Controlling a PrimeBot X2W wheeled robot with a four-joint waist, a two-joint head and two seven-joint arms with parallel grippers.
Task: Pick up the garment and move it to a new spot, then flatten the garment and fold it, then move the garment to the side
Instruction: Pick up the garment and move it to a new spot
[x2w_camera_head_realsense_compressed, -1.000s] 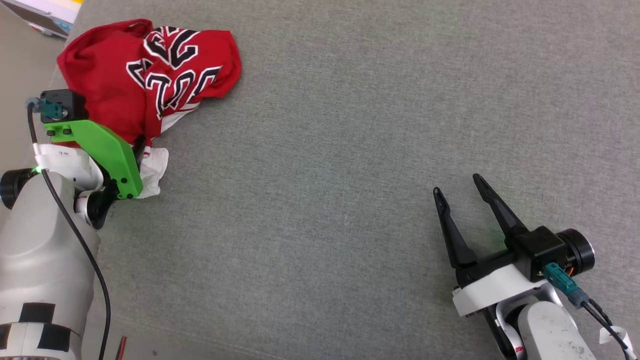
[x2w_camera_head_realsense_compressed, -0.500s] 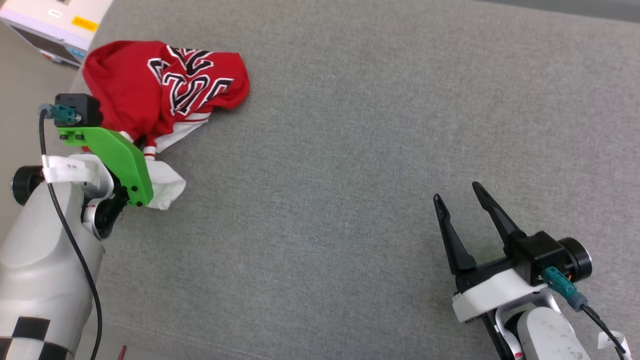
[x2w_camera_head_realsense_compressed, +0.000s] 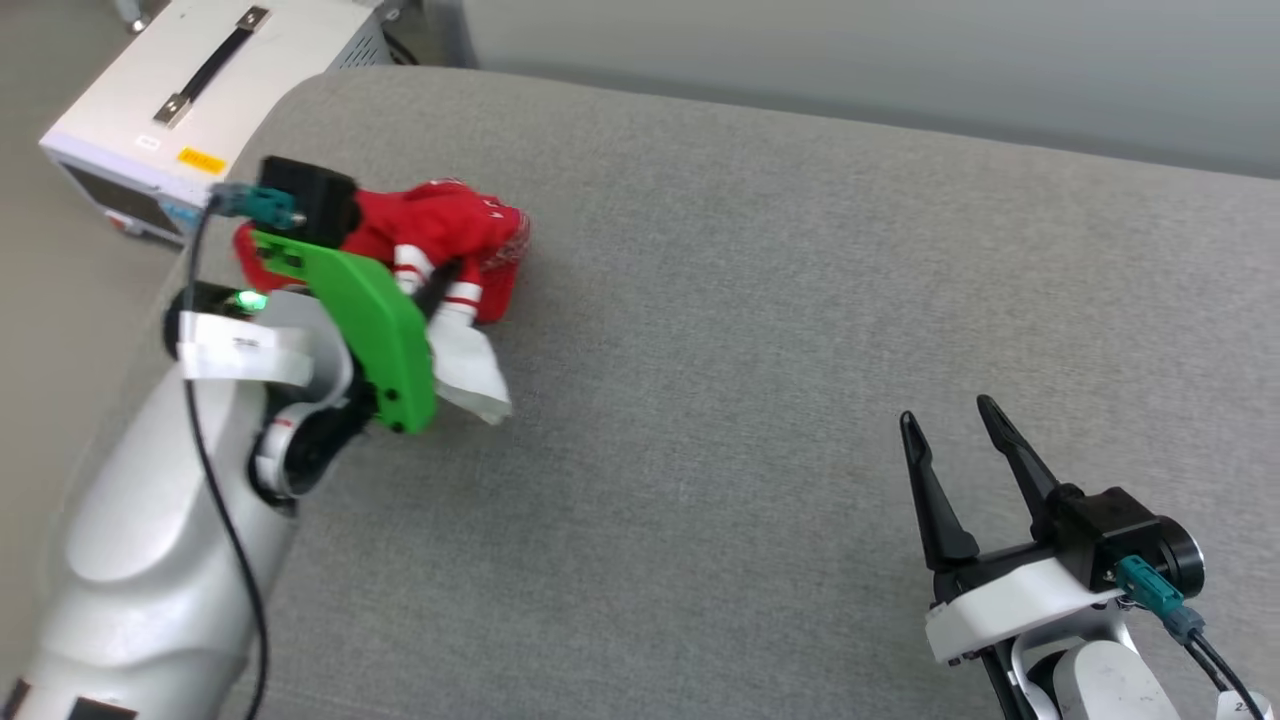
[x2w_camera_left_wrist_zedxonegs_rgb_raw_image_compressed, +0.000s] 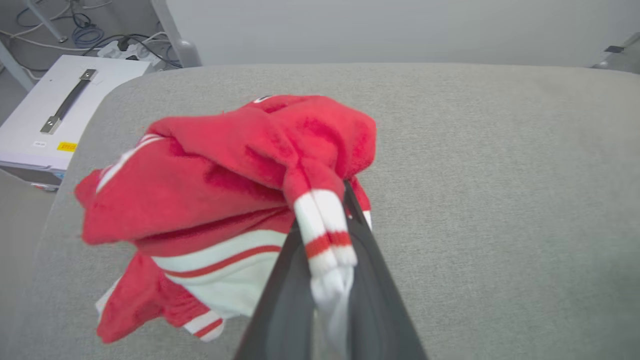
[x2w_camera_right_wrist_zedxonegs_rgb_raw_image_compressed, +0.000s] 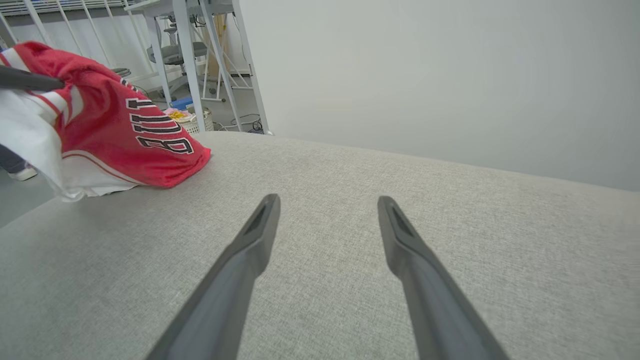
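1. Upper left of the head view: our left arm (x2w_camera_head_realsense_compressed: 170, 540) reaches up the frame with its wrist tipped over. The left jaws pinch the shirt (x2w_camera_head_realsense_compressed: 450, 225) by a striped sleeve cuff, so the bunch lifts for carrying. Its low folds seem to rest on the grey surface (x2w_camera_head_realsense_compressed: 750, 300).
2. Lower right: our right arm (x2w_camera_head_realsense_compressed: 1090, 680) lies low, the right jaws spread and empty, likely waiting to help flatten.

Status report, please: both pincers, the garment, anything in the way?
Left pincer shut on garment, at striped cuff. Right pincer open. Garment bunched, bottom on grey surface. White box beyond left corner.
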